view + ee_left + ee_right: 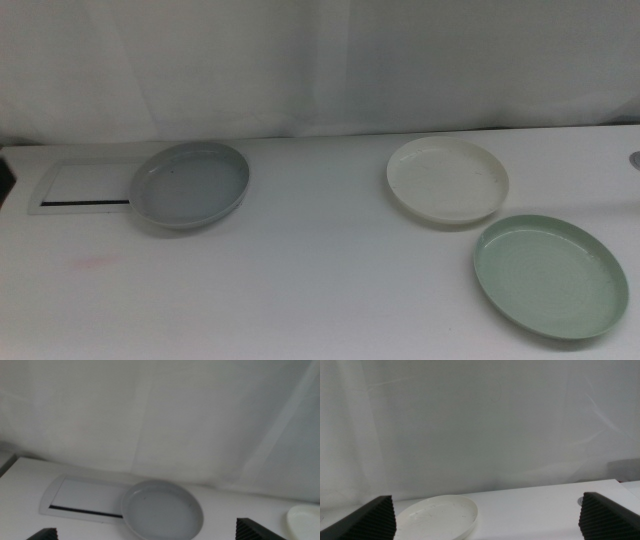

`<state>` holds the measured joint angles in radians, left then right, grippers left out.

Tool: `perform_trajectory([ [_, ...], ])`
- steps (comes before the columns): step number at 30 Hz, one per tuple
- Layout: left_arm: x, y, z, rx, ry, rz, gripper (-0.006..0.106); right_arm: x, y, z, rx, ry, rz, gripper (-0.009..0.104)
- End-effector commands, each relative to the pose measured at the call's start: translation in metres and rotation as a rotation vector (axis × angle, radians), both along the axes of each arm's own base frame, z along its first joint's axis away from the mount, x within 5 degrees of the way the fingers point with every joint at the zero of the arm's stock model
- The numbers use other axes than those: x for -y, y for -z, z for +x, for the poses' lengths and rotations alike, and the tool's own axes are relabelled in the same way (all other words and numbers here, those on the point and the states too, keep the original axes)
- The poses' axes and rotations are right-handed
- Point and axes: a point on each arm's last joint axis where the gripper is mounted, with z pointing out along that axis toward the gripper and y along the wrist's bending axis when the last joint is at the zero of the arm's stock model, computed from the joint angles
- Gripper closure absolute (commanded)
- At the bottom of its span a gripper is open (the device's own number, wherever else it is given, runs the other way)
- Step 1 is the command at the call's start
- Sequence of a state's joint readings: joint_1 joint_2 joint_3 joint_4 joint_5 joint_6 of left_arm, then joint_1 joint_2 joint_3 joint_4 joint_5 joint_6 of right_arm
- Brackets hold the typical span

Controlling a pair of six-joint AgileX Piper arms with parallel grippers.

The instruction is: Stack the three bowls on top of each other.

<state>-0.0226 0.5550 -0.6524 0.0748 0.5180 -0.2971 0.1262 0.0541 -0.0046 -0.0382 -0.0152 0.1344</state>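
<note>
Basically nothing stacked yet: 3 bowls lie apart on the white table [300, 290]. Landmark is the cream-white bowl [447, 178]: the pale green bowl [550, 275] sits just beside it toward the camera, and the grey bowl [190, 184] is well apart, overlapping the flat white panel [85, 186]. Left gripper [150, 535] and right gripper [487, 515] both spread wide, grasping nothing. Judgement: pinch a rim and keep the bowl level. Only the middle view shows the green bowl; the grippers appear only in the wrist views.

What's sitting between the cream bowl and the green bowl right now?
Nothing visible. The cream bowl and green bowl lie side by side with only bare table between them; the grey bowl is off to the left.
</note>
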Motion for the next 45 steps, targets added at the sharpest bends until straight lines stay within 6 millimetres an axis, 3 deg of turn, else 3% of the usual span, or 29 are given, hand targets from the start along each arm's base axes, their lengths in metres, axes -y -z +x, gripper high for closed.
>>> perform_trajectory([
  [1, 0.0, -0.01, 0.028, -0.11, 0.002, 0.014, 0.009, 0.0, 0.013, 0.001, -0.026, 0.008, -0.01, -0.008],
  [7, 0.001, -0.025, 0.103, -0.336, 0.035, 0.092, 0.01, 0.0, 0.013, 0.001, -0.026, 0.008, -0.01, -0.008],
  [13, 0.002, -0.01, 0.182, -0.525, 0.051, 0.117, 0.01, 0.0, 0.013, 0.001, -0.026, 0.008, -0.01, -0.008],
  [18, 0.003, 0.026, 0.239, -0.699, 0.055, 0.116, 0.01, 0.0, 0.013, 0.001, -0.026, 0.008, -0.01, -0.008],
  [22, 0.004, 0.08, 0.288, -0.866, 0.043, 0.097, 0.01, 0.0, 0.013, 0.001, -0.026, 0.008, -0.01, -0.008],
  [29, 0.005, 0.139, 0.314, -0.96, 0.015, 0.065, 0.01, 0.0, 0.013, 0.001, -0.026, 0.008, -0.01, -0.008],
  [33, 0.005, 0.162, 0.321, -0.979, 0.0, 0.048, 0.01, 0.0, 0.013, 0.001, -0.026, 0.008, -0.01, -0.008],
  [39, 0.005, 0.184, 0.326, -1.001, -0.021, 0.025, 0.01, 0.0, 0.013, 0.001, -0.028, 0.008, -0.011, -0.008],
  [45, 0.006, 0.194, 0.329, -0.998, -0.06, -0.019, 0.01, 0.0, 0.013, 0.001, -0.028, 0.008, -0.011, -0.008],
])
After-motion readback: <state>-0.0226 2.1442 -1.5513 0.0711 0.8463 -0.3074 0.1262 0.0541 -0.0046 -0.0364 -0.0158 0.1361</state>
